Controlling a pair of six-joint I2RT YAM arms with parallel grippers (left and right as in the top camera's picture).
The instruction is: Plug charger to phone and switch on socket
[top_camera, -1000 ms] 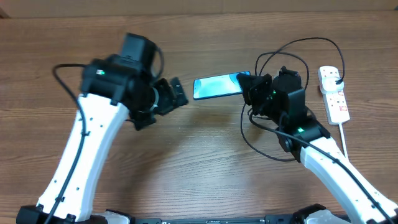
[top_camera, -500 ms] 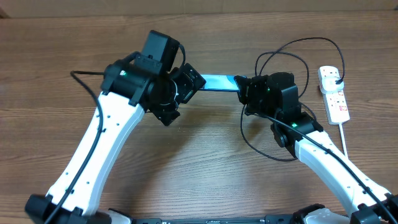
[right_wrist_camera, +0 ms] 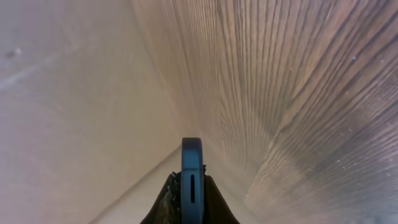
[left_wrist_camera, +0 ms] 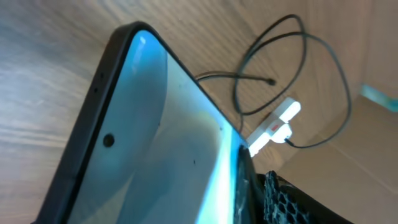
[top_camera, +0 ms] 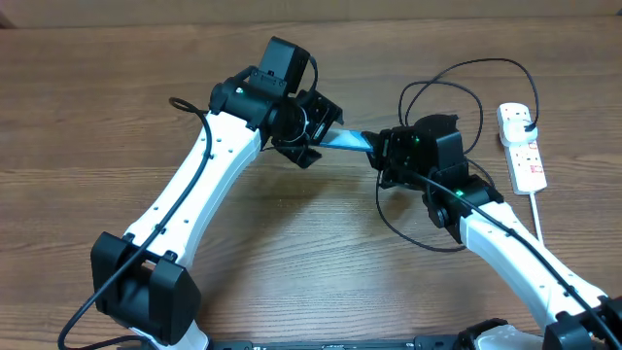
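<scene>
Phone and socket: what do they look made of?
Phone: glossy glass front, going by the reflections across the lit screen. Its frame is dark; plastic or metal is unclear. Socket: likely smooth white plastic, from its uniform moulded look.

No text, brand or number can be read in any view. Phone [left_wrist_camera: 155, 143] screen is lit cyan and shows no legible characters in the left wrist view. Overhead shows only a sliver of it, and the right wrist view only its edge. Socket [top_camera: 523, 151], at 3 o'clock on the table, has reddish marks by its switches, too small to read. In the left wrist view it is washed out white.
</scene>
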